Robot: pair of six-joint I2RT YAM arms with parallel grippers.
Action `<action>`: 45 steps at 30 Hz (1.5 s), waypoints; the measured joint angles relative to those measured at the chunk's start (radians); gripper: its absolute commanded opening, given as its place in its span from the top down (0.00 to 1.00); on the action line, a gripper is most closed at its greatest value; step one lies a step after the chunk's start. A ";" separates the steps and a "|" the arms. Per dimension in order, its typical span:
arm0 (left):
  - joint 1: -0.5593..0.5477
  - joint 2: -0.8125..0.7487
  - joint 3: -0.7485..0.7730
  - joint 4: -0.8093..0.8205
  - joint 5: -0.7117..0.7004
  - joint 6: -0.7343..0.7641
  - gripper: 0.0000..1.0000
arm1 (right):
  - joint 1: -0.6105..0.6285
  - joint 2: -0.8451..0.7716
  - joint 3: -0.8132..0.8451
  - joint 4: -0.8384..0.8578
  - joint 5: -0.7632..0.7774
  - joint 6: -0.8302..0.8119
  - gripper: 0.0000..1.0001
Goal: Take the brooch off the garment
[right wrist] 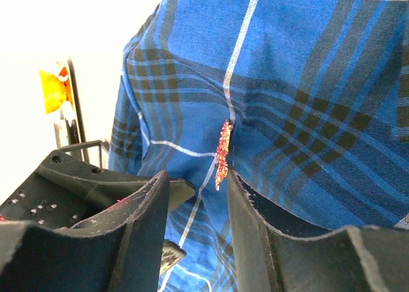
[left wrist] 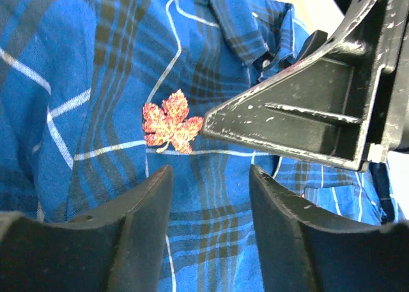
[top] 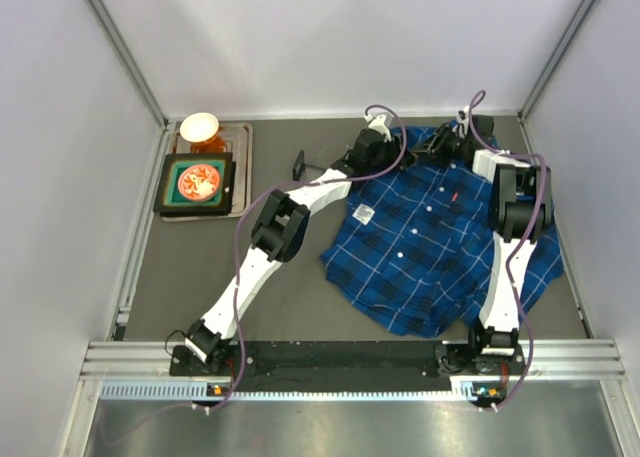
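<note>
The garment (top: 440,247), a dark-blue plaid shirt, lies at the right middle of the table. Its collar end is bunched up between both grippers. The brooch (left wrist: 169,122) is a reddish glittery maple leaf pinned flat on the cloth. It appears edge-on in the right wrist view (right wrist: 223,153). My left gripper (left wrist: 211,174) (top: 392,145) is open just short of the brooch, with only cloth in its gap. My right gripper (right wrist: 198,177) (top: 445,147) stands open too; one of its fingers (left wrist: 307,113) touches the leaf's right edge with its tip. From above, the arms hide the brooch.
A metal tray (top: 240,167) stands at the back left, holding an orange cup (top: 200,129) and a dark square box with a red dish (top: 197,182). A small black stand (top: 298,164) is left of the shirt. A white label (top: 364,213) sits on the shirt. Walls enclose the table.
</note>
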 measured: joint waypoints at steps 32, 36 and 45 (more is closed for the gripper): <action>0.007 0.075 0.028 0.133 -0.079 0.082 0.59 | 0.012 0.028 0.000 0.153 -0.076 0.137 0.59; 0.008 0.081 0.028 0.148 -0.094 0.062 0.60 | 0.012 0.028 0.000 0.154 -0.076 0.136 0.58; 0.008 0.127 0.042 0.255 -0.104 0.010 0.64 | 0.012 0.028 0.000 0.153 -0.073 0.134 0.58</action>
